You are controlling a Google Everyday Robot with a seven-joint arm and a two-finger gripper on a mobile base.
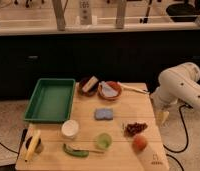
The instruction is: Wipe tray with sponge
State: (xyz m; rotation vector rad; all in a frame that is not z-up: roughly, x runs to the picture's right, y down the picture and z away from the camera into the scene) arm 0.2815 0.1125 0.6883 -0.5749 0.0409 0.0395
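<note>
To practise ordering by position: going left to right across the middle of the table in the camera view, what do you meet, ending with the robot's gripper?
Green tray → blue sponge → dark red fruit cluster → gripper, hanging just off the right edge of the table.

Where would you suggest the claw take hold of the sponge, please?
Grip the sponge across its narrower span, at the middle of its long edges, coming straight down. It lies flat on the table, a low rectangle with bare wood around it. The claw hangs beside the table's right edge, so it must travel inward first.
</note>
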